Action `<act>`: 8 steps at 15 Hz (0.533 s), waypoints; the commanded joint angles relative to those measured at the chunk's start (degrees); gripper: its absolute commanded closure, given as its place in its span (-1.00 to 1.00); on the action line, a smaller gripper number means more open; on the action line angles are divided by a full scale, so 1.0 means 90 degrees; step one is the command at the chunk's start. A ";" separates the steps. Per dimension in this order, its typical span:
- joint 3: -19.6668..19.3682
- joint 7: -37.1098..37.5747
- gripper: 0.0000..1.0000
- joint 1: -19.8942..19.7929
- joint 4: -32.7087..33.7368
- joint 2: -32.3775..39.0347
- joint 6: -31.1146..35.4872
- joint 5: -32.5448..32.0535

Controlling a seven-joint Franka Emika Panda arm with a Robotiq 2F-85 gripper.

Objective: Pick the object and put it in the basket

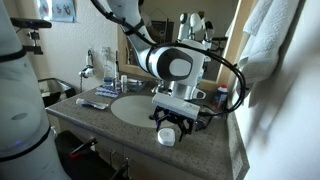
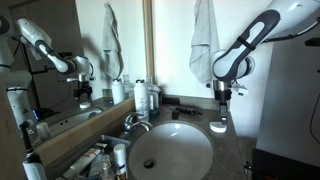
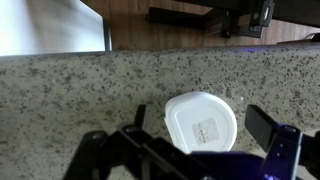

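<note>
**Pick not yet made: object lies on bench beneath open fingers**

I find the gripper [image 2: 220, 97] poised above the object [image 3: 202, 122], a flat white puck lying on the granite bench [image 3: 60, 90] beside the sink bowl [image 2: 170, 155]. In the wrist view the fingers [image 3: 265, 127] stand spread wide, one on each side of the puck, holding nothing. In an exterior view a gap shows between gripper and puck. Judgement: the approach is done; descent, grasp, lift and delivery are all outstanding. I can identify the basket in an exterior view.

White object [image 3: 202, 122]; speckled grey-beige counter [image 3: 80, 95]; black hand [image 3: 200, 150]
</note>
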 commanded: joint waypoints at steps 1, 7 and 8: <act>0.0059 -0.0117 -1.00 0.0027 0.0068 0.0069 0.0009 -0.0117; 0.0218 -0.0052 -1.00 0.0154 0.0093 0.0218 0.0068 -0.0194; 0.0242 -0.0053 -1.00 0.0166 0.0099 0.0249 0.0076 -0.0188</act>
